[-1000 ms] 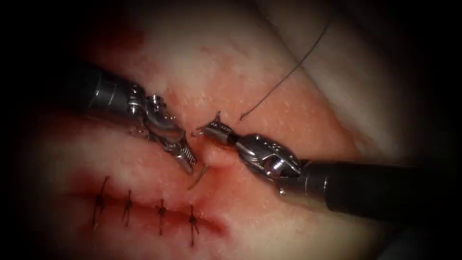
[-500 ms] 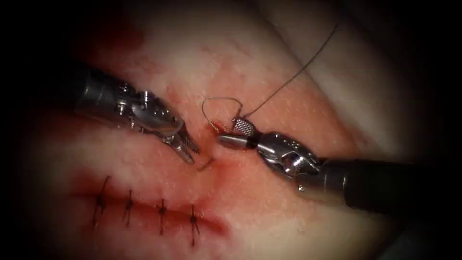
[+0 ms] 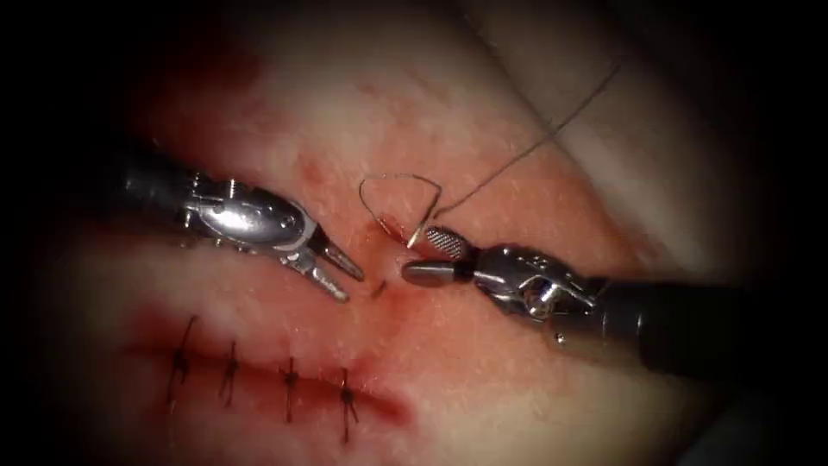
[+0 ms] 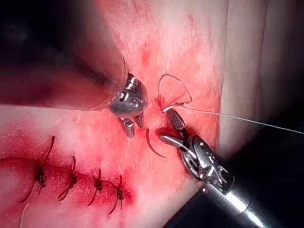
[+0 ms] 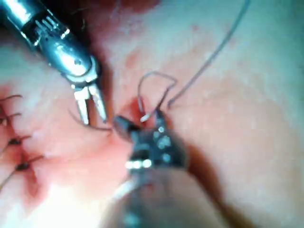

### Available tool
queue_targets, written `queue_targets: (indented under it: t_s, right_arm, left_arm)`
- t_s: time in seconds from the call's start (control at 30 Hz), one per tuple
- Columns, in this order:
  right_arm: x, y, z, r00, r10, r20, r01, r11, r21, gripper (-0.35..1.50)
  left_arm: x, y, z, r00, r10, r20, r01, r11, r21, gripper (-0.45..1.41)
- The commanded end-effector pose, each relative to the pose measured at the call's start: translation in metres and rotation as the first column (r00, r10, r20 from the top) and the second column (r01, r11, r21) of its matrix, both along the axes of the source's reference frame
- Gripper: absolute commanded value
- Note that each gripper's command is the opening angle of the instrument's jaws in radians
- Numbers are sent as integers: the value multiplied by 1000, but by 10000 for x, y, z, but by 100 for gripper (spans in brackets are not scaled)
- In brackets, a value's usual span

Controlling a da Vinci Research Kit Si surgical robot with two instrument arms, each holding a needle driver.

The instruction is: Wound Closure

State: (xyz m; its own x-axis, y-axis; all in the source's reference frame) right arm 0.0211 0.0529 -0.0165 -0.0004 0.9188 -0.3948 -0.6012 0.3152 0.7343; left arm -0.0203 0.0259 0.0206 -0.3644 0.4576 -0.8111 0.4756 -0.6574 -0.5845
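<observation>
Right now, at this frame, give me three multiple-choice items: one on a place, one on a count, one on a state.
1. Where is the needle? A in the left hand; B between the two hands' tips; C on the finished stitches.
2. How many finished stitches? A two; B four; C six.
3. What do the hands hold? A nothing; B the needle; C the thread.
B: it lies between left hand and right hand, seemingly partly in the tissue.
B: four cross the cut.
A: both stand open and empty; the thread loops beside the right hand.
</observation>
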Motion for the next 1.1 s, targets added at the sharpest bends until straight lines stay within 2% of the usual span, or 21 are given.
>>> queue_targets:
  t_s: [0.03,0.17,0.3,0.57,0.77,1.1]
  right_arm:
    - [3,-3,5,1000,-12,5,12,1000,-4,130]
    - [-4,-1,5,1000,-21,3,21,1000,-8,130]
    - [-7,-1,0,1000,-29,-3,29,1000,-3,130]
    - [-6,-1,-1,999,-46,-7,46,999,-5,128]
    - [-6,-2,-1,999,-50,-5,50,999,-10,128]
    - [-4,-3,0,999,-53,-1,53,999,-15,128]
  left_arm:
    - [-6,-5,4,1000,0,3,0,1000,8,31]
    - [-10,-5,2,1000,-5,10,5,1000,14,32]
    - [-14,5,0,998,-65,14,65,998,22,43]
    - [-17,6,-1,995,-104,7,104,994,27,48]
    - [-16,-6,-2,998,-56,21,55,998,34,50]
    - [-29,-8,-10,997,-75,29,74,996,50,54]
